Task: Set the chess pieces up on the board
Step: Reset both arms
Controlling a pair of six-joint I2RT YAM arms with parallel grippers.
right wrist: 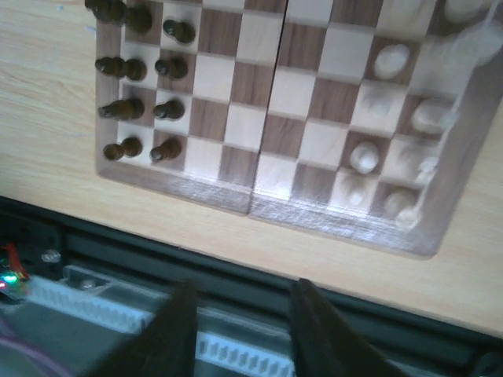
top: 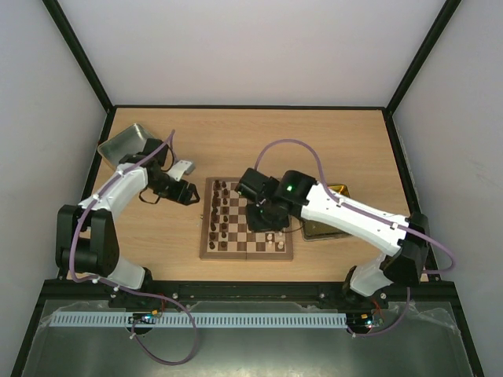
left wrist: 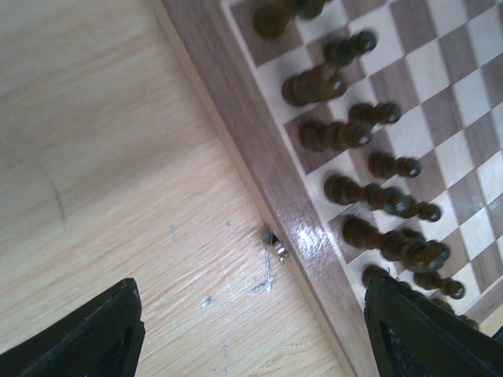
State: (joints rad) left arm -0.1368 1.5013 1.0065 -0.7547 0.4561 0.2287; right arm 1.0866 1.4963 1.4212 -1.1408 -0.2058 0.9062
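Two files of small dark brown wooden chessmen line the left side of the square wooden chessboard with brown and cream checks. You can take that half as done or close to it. The right wrist view shows eight of them in four pairs at the board's near-left corner. The left wrist view shows more pairs running up the same side, but they overlap too much for a firm total.

On the board's right side the tiny pale cream chessmen fill only the near corner. You can make out seven or eight there, though they are blurred. The right arm hides the far part of that side in the top view, so you cannot tell how much of the pale set is left to place.

One dented silver metal tin sits well beyond the board's far-left corner. One yellow-sided metal tray lies just beside its right edge, and what it holds is hidden.

Your left gripper hangs just off the board's left border with its fingers spread wide and nothing between them. Your right gripper is above the board's middle, fingers partly apart, and seems to be carrying nothing.
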